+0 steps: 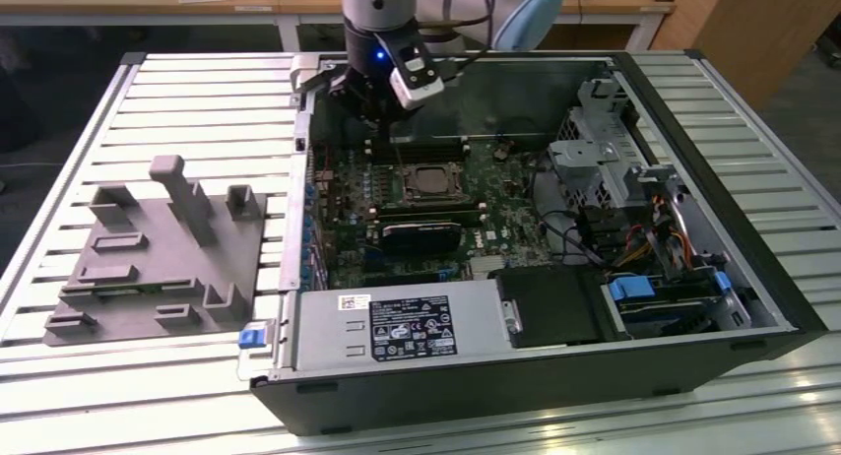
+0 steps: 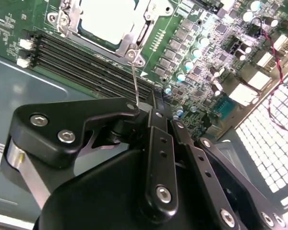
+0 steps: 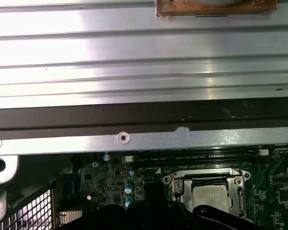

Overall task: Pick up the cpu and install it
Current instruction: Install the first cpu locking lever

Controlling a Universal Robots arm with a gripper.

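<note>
The cpu (image 1: 427,182) lies flat in the motherboard socket, its pale silver top showing inside the metal socket frame (image 2: 134,36) in both wrist views, cpu (image 2: 108,19) and cpu (image 3: 209,196). My gripper (image 1: 372,130) hangs inside the open computer case, just behind the socket toward the case's back wall. A thin wire socket lever (image 2: 134,79) rises from the frame's corner and ends between the black fingers (image 2: 158,139). The gripper (image 2: 141,106) looks shut on that lever.
A grey plastic holder block (image 1: 158,248) sits on the slatted table at the exterior view's left. Memory slots (image 2: 86,62) run beside the socket. The power supply (image 1: 394,327), drive cage (image 1: 592,160) and cables crowd the case. The case's metal rim (image 3: 134,139) stands close to the wrist.
</note>
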